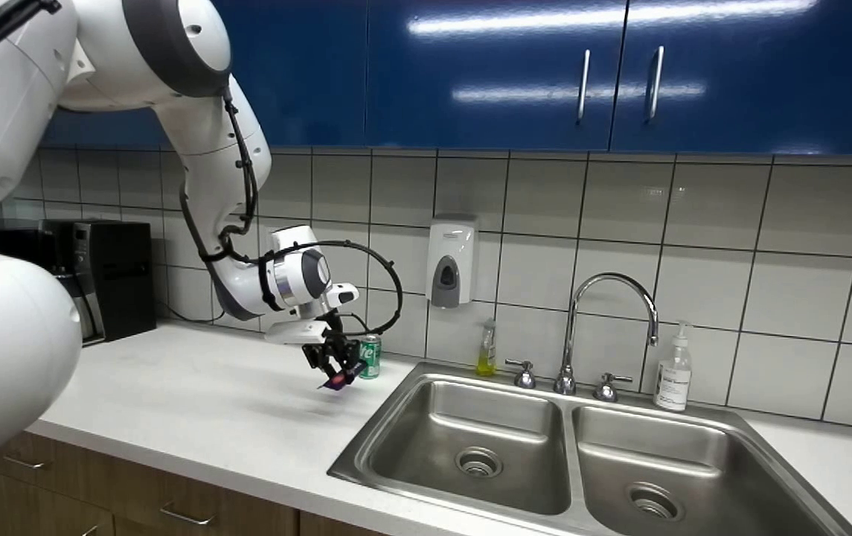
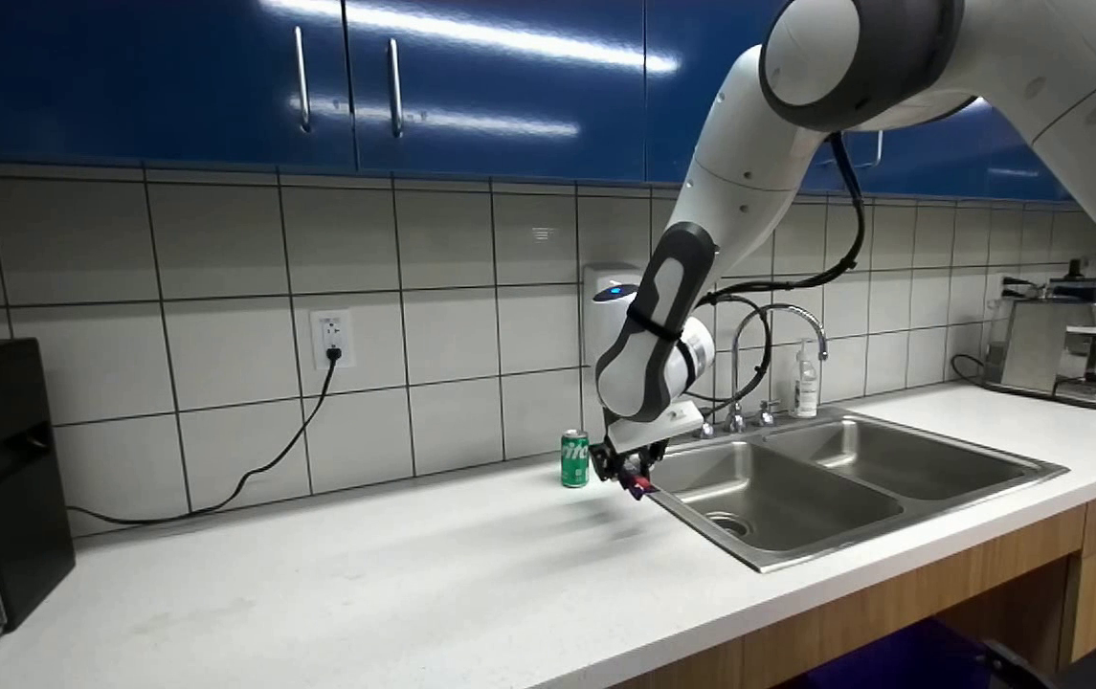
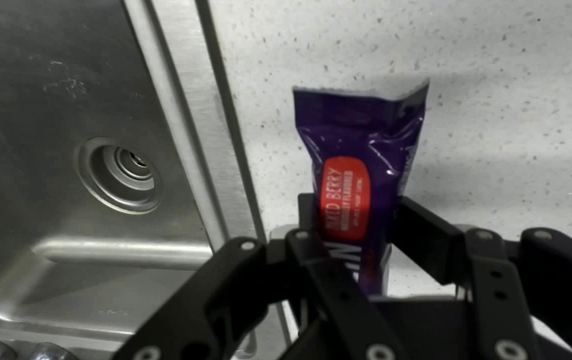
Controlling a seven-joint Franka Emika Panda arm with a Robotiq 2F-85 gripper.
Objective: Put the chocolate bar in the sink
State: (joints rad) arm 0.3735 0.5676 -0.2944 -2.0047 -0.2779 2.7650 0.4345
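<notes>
Pale speckled countertop (image 3: 515, 125) lies beneath my gripper (image 3: 356, 220), which hangs a little above it. Its fingers (image 3: 428, 240) are drawn in to the width of the chocolate bar (image 3: 358, 150) and grip it by both long sides; on the dark purple wrapper I can read MIXED BERRY in a red oval. One crimped end sticks out past the fingers, and in both exterior views the bar slopes down from them, clear of the countertop. So I have it over the countertop, just beside the sink (image 3: 216, 150), whose rim runs near the fingers on their left in the wrist view, a round drain (image 3: 121, 175) farther out that way. Near the fingers in both exterior views stands a green soda can (image 2: 574, 459); whether they touch it I cannot tell. Beyond, to the right of the fingers in an exterior view, come a bottle of yellow liquid (image 1: 486, 350), the chrome faucet (image 1: 568, 350) and a white pump bottle (image 1: 673, 376). Higher up behind the fingers, a wall dispenser (image 1: 452, 260) hangs on the tiles (image 1: 530, 193) under blue cabinets (image 1: 485, 59). Farthest out, well apart from the fingers, I see in an exterior view a black appliance (image 2: 2, 478) to their left and a steel machine (image 2: 1036, 349) to their right.
</notes>
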